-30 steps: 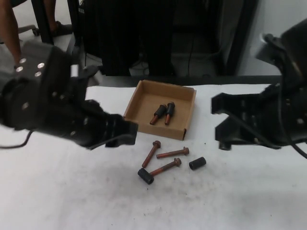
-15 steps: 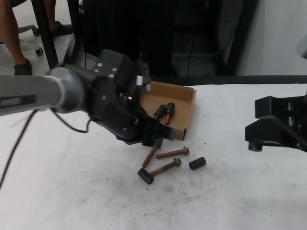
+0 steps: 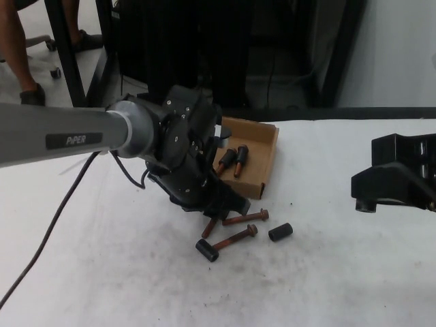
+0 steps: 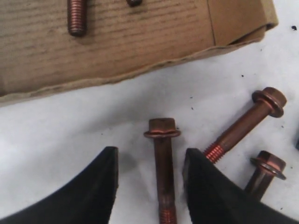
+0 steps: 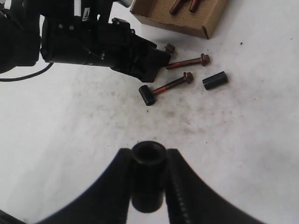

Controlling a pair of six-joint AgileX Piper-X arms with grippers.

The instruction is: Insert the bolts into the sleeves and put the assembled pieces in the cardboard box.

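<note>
The left arm (image 3: 68, 139) had a smooth grey link carrying a dark label (image 3: 73, 140) with pale lettering. Beyond it came a bulky black wrist housing (image 3: 184, 153), built of several joined casings and dotted with small bright screws (image 3: 176, 138) (a few caught the light). A thin black cable (image 3: 45, 237) trailed from beneath the grey link. The left gripper (image 4: 150, 156) had two matte black fingers (image 4: 88, 191), their outer edges curving in towards blunt tips with flat inner faces. The right gripper (image 5: 149, 156) had fingers (image 5: 112, 186) of the same kind, black with a faint sheen and broad at the base. In the high view its body was a black casing with ribbed recesses.
</note>
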